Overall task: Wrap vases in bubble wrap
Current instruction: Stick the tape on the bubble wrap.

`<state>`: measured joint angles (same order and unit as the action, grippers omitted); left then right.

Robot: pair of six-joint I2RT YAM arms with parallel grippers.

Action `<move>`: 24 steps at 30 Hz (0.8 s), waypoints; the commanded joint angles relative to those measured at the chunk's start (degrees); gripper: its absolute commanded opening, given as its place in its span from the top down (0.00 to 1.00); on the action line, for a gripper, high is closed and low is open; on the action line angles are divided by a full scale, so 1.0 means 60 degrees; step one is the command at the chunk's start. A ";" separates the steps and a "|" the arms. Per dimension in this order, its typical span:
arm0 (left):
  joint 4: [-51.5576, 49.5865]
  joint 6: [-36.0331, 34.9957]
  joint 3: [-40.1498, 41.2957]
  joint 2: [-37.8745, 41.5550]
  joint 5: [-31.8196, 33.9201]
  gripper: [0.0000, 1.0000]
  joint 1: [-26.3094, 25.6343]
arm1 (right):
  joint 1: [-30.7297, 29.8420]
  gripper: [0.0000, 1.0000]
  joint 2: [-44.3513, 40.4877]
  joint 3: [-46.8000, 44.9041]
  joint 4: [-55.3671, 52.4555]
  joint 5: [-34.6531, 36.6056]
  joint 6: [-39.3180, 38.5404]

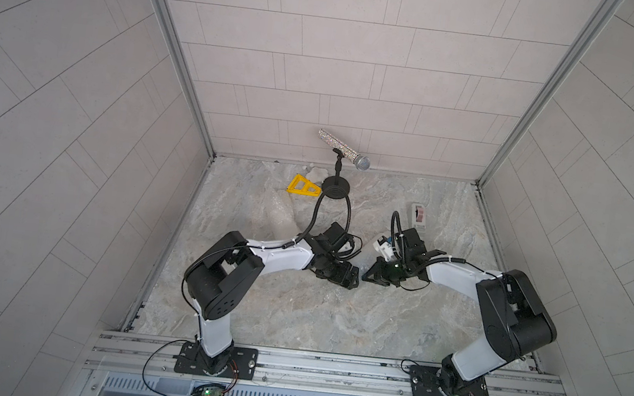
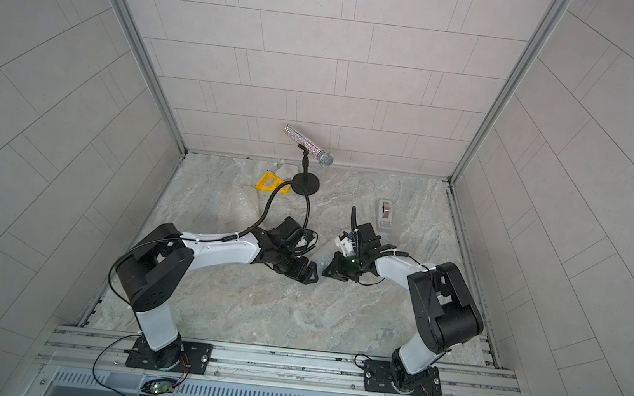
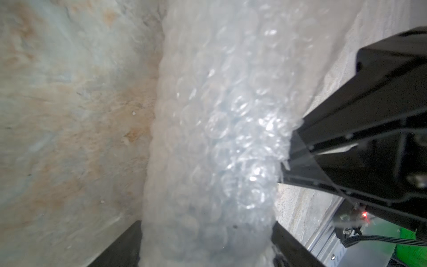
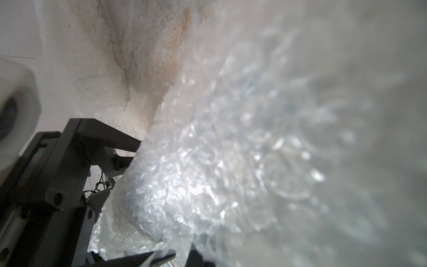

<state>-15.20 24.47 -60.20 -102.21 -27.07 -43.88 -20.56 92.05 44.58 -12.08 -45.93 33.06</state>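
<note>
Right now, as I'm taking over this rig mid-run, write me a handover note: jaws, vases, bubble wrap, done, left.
Left gripper: jaws wide either side of a bubble wrap roll; grip unclear.
Right gripper: shut on the roll's edge.
Vases: none bare; a bluish tint shows through the roll.
Another wrap mound lies beyond the left arm, contents unclear.
Done: one roll formed.
Left: confirm both vases are covered; tape dispenser stands beyond the right arm.

You've got the mic stand (image 1: 336, 188) far centre on the desk (image 1: 293, 318), triangle frame (image 1: 302, 186) just left of its base, tape dispenser (image 1: 419, 215) far right. Nearer, left of centre: a bubble wrap lump (image 1: 281, 215). Mid-desk, the bubble wrap bundle (image 3: 215, 138) lies btw left tool (image 1: 351, 278) & right tool (image 1: 369, 277).
</note>
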 commanded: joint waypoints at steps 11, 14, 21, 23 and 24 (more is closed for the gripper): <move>0.0626 0.0024 -0.0325 0.0417 0.0027 0.09 0.0044 | 0.0045 1.00 0.0046 0.0144 -0.0023 0.0089 -0.0038; 0.0724 -0.0014 -0.0037 0.0893 0.0302 0.09 0.0033 | 0.0043 1.00 0.0063 0.0133 -0.0038 0.0096 -0.0042; 0.0423 -0.0561 0.0259 0.1476 0.0865 0.07 -0.0028 | 0.0020 1.00 0.0003 0.0151 0.0028 -0.0007 0.0069; 0.0496 -0.0725 0.0365 0.1767 0.1324 0.05 -0.0225 | 0.0028 1.00 -0.0061 0.0158 0.0019 0.0007 0.0111; 0.0501 -0.0878 0.0355 0.1872 0.1590 0.05 -0.0386 | 0.0028 1.00 -0.0090 0.0171 0.0006 0.0009 0.0101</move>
<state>-12.27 22.17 -59.00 -93.19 -21.85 -44.51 -20.47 92.23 44.58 -12.01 -46.00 33.39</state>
